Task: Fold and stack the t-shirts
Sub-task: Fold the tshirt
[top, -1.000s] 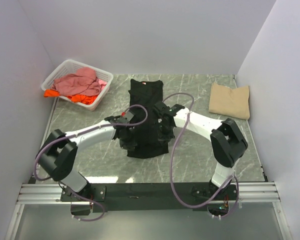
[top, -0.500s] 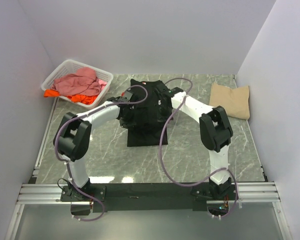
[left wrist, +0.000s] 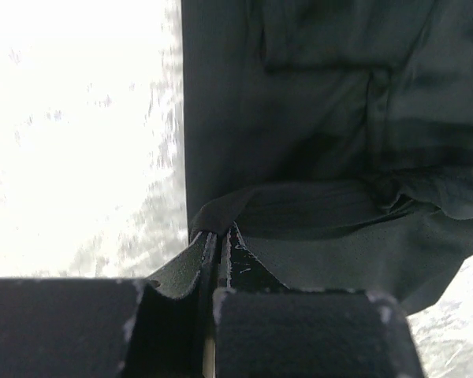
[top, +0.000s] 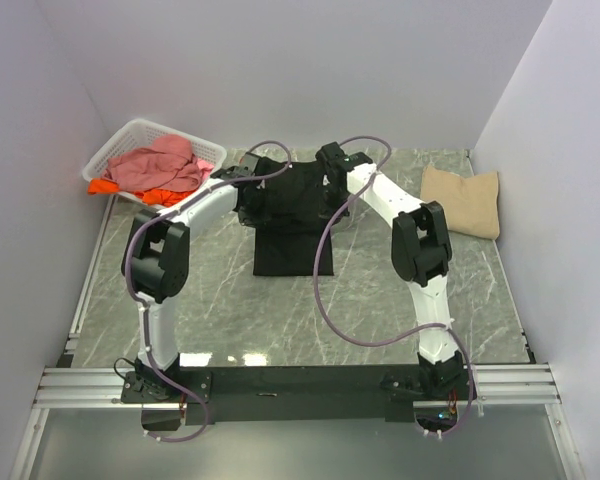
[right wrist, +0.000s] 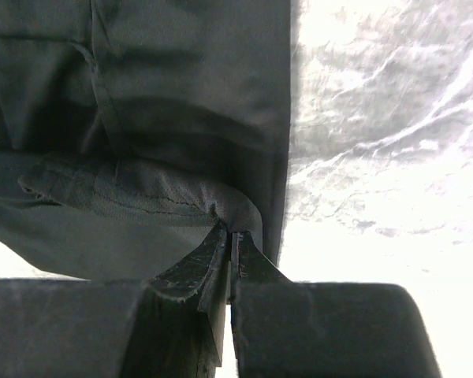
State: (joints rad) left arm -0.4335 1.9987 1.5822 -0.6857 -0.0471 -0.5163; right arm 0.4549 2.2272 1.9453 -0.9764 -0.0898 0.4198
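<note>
Black soft cotton t-shirt lies lengthwise on the grey marbled bench, roughly midway between its side edges and towards the far wall. Its near part lies flat as a narrow rectangle, while the far part is bunched and raised where both arms reach it.

The left hand is at the shirt's left edge and the right hand at its right edge, both at the far part of the garment. From the left wrist, the left hand has its two fingers pressed together on a raised ridge of the black cloth, with the shirt's straight edge and pale bench to the left of it. From the right wrist, the right hand is likewise pinched tight on a stitched fold of the same shirt, with bright bench to its right.

A tan folded t-shirt rests on the bench at the far right, well apart from the black one. At the far left corner a white plastic lattice basket holds a crumpled pink shirt lying over an orange shirt.
</note>
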